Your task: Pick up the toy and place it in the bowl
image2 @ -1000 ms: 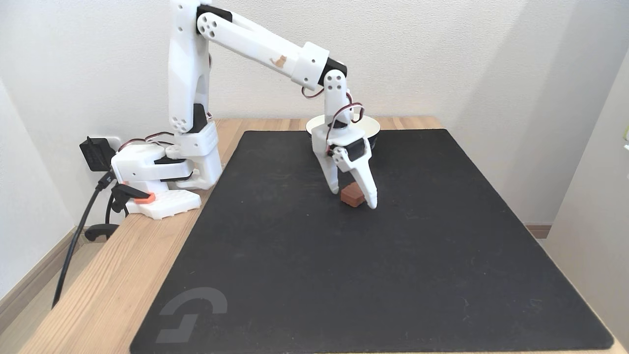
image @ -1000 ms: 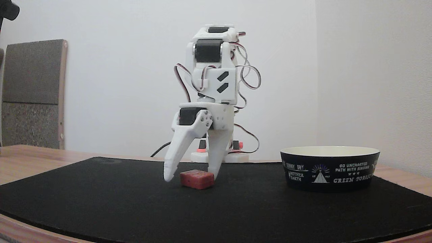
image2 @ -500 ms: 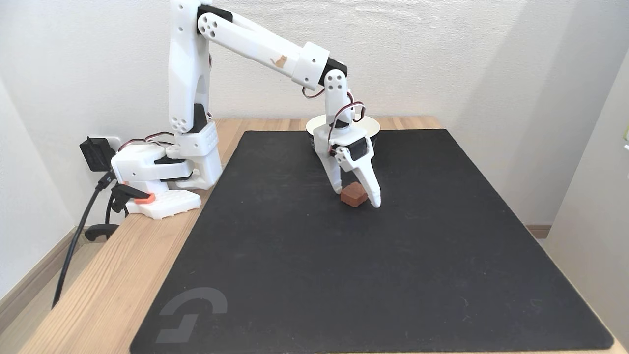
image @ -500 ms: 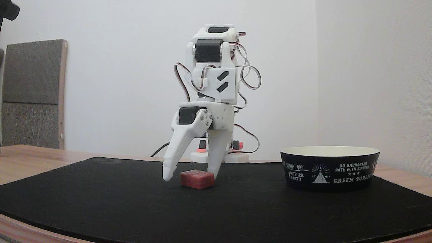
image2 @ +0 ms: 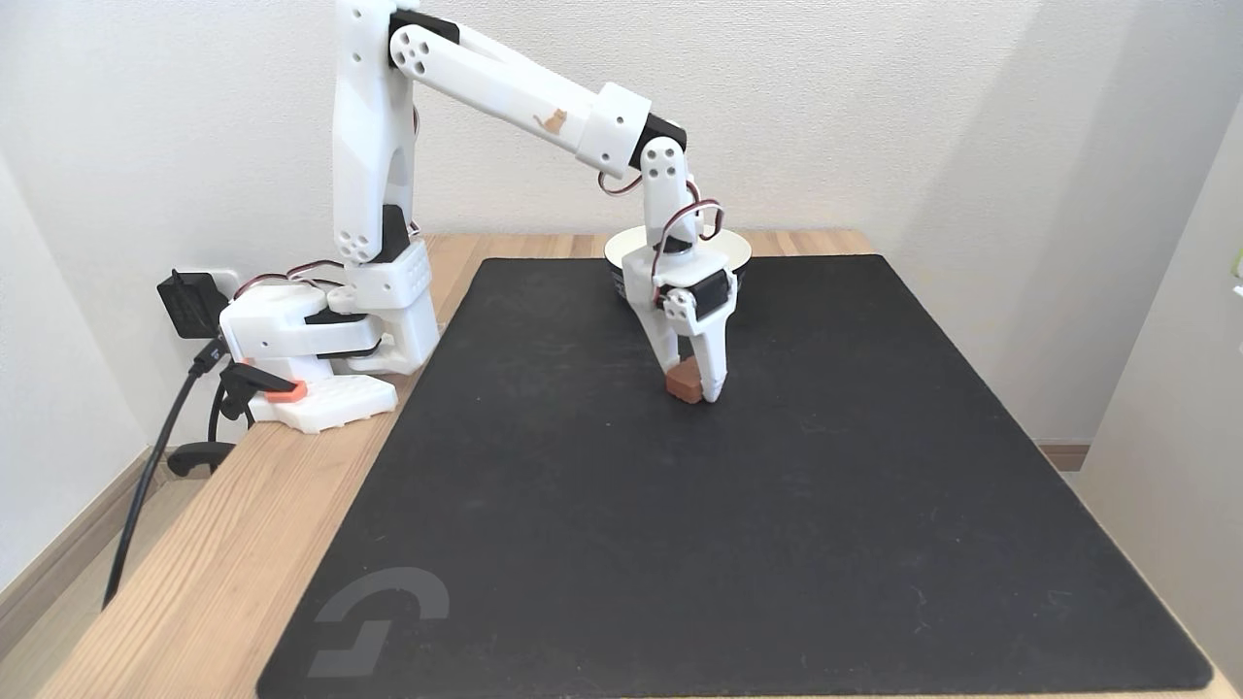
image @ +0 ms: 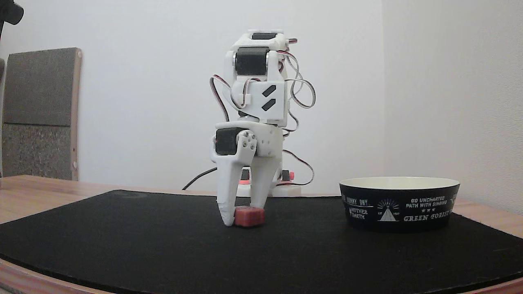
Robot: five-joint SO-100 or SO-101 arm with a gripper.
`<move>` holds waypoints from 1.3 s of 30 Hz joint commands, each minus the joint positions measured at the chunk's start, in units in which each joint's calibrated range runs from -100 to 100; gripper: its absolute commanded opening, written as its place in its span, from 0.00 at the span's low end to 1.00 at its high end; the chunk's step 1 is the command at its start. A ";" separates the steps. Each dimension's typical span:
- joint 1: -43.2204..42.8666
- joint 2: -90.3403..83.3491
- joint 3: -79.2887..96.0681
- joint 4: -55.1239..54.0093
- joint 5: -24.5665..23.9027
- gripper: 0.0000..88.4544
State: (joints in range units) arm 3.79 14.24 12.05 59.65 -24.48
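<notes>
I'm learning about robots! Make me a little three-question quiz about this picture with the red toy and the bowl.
1. True or false: the toy lies inside the bowl.
2. What is the end effector doing? A) hanging open above the bowl B) closed around the toy C) resting on the wood
3. Fill in: the toy sits on a ____ mat.

Key: 1 false; 2 B; 3 black.

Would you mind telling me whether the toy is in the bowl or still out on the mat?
Out. The toy sits on the black mat, pinched in the gripper, apart from the bowl.
</notes>
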 commanded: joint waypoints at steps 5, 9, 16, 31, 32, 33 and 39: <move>-3.08 -10.95 -1.27 -5.37 7.73 0.03; -6.76 -20.45 -1.18 -10.03 10.60 0.03; -26.83 -33.37 5.67 -10.45 16.49 0.03; -30.34 -40.46 33.70 -27.55 16.75 0.43; -29.59 -41.96 33.25 -27.55 16.75 0.42; -28.67 -43.63 32.79 -27.55 16.96 0.41; -16.54 -62.97 38.83 -24.08 20.09 0.21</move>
State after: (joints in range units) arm -18.68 -37.89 46.72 33.39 -5.17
